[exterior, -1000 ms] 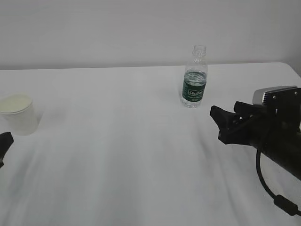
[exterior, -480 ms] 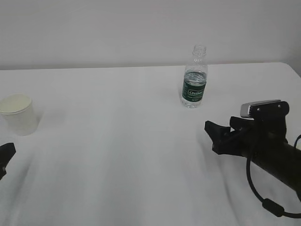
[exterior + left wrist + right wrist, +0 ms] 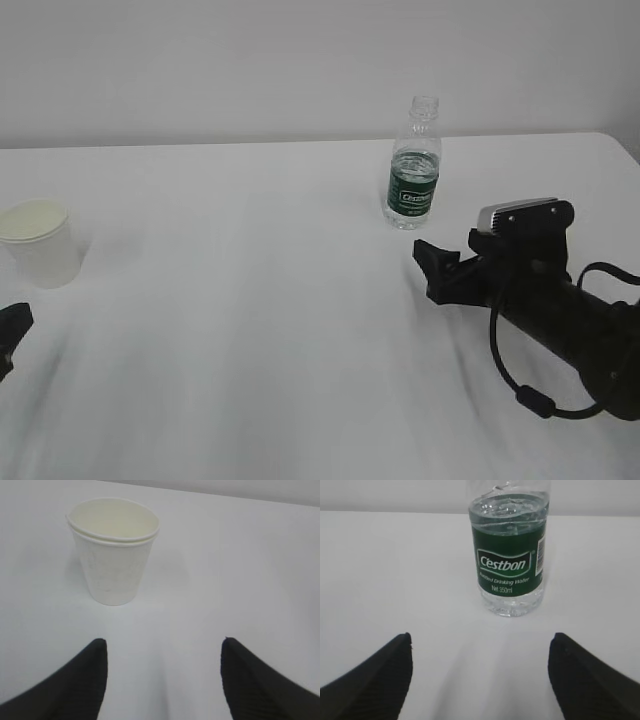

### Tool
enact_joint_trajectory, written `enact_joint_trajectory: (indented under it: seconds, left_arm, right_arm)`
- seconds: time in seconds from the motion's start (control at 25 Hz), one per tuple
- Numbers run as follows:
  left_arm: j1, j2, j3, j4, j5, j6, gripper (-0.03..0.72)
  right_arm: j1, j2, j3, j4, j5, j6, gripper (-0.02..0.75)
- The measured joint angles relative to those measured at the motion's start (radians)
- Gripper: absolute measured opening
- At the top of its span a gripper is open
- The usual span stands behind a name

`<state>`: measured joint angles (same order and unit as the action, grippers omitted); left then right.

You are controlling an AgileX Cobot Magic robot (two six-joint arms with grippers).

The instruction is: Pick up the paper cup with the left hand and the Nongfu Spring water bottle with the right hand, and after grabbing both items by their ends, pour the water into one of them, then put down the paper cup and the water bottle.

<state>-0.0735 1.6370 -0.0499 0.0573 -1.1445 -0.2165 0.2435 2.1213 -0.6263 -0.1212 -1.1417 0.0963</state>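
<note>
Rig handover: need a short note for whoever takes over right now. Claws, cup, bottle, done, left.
Left claw: open, empty, low on the table just short of the cup, which sits a bit left of its centre line.
Right claw: open, empty, lined up on the bottle, not touching it.
Cup: upright, far left of the table; looks like two nested.
Bottle: upright, capless, at the back right of centre, water up to about the label's top.
Done: approach only.
Left: grasp both, lift, pour, set both down.
</note>
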Motion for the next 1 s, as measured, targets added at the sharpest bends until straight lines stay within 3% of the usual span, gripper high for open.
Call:
enact_joint_trajectory:
  seconds: [1.0]
  left_arm:
    - [0.000,0.001,0.000,0.000,0.000,0.000,0.505]
  right_arm:
    - [0.000,0.159,-0.287,0.033,0.000,-0.008,0.647]
